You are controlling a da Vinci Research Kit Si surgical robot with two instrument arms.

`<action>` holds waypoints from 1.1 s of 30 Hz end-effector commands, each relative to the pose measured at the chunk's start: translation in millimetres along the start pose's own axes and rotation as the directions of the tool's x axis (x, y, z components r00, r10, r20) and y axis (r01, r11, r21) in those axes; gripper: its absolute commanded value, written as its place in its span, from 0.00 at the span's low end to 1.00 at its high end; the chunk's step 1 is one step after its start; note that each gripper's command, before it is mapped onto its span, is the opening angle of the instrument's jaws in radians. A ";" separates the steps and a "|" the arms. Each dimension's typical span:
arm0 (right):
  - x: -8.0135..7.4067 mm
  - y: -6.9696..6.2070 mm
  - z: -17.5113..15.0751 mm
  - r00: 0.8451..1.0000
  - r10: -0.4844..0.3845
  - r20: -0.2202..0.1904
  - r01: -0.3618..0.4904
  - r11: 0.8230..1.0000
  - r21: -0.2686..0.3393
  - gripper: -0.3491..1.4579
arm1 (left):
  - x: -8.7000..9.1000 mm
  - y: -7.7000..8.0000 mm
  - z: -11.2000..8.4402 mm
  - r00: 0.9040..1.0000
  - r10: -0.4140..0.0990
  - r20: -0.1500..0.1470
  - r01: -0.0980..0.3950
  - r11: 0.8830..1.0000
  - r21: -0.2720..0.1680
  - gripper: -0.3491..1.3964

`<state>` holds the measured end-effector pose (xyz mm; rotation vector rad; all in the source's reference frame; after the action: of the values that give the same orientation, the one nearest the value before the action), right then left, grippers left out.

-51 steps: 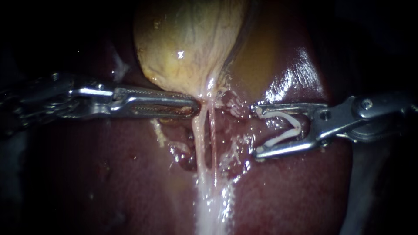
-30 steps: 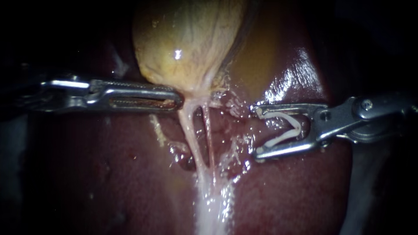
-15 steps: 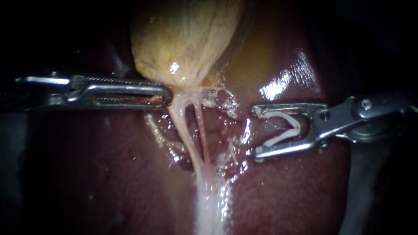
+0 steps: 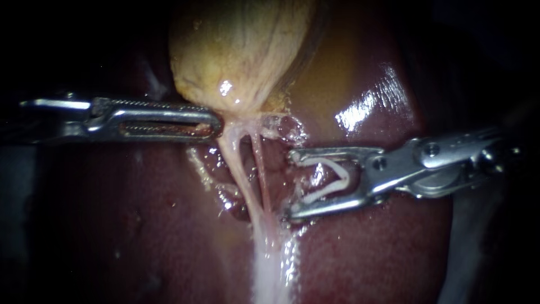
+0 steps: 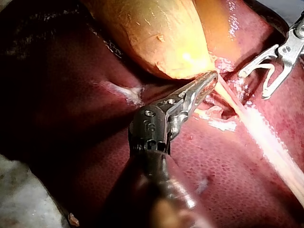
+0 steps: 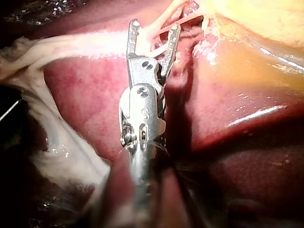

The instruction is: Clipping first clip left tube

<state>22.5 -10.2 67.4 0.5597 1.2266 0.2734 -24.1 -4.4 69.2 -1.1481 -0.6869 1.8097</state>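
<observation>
**Left tube clear of the clip, right tube in the way**

Left tube [image 4: 237, 166], the thicker pale strand, ran taut from the narrow lower end of the gallbladder [image 4: 242, 50] down over the liver [image 4: 140, 225]. The left instrument [image 4: 214, 124] had its end effector clamped together on the gallbladder at that lower end, just beside the tube's top. It seemed to draw the tissue sideways, so that a small window showed between the two tubes. The thinner, redder right tube [image 4: 261, 177] lay just beside the left one, on the side facing the right instrument [image 4: 289, 184].

That instrument's end effector stood wide apart, both jaws bearing on an open white clip [image 4: 329, 190] seated between them. Its tips were near the tubes but short of them. Neither tube was inside the clip, and the right tube lay between the tips and the left tube.

Placing the clip well probably meant enclosing the left tube alone. One clip leg would have to pass through the window, so that the right tube was not caught as well. The clip should have crossed the tube squarely, with both tips seen past its far side before closing. Steady tension from the left instrument would have held the window open. The lower jaw sat close to the liver and could have dug in on the advance.
</observation>
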 end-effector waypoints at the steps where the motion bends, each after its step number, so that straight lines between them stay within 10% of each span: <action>1: -0.1 0.0 0.4 1.000 0.004 0.000 -0.004 1.000 0.002 0.47 | 0.0 0.0 0.0 1.000 0.000 0.000 0.000 1.000 0.000 0.00; 33: -4.2 -0.7 7.3 0.996 0.084 0.023 -0.086 0.992 0.097 0.47 | 0.1 0.7 0.4 1.000 -0.001 -0.001 0.001 1.000 0.003 0.00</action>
<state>28.0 -14.7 72.1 0.7037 1.2039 0.2829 -24.8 -4.6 68.7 -1.1477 -0.6844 1.8082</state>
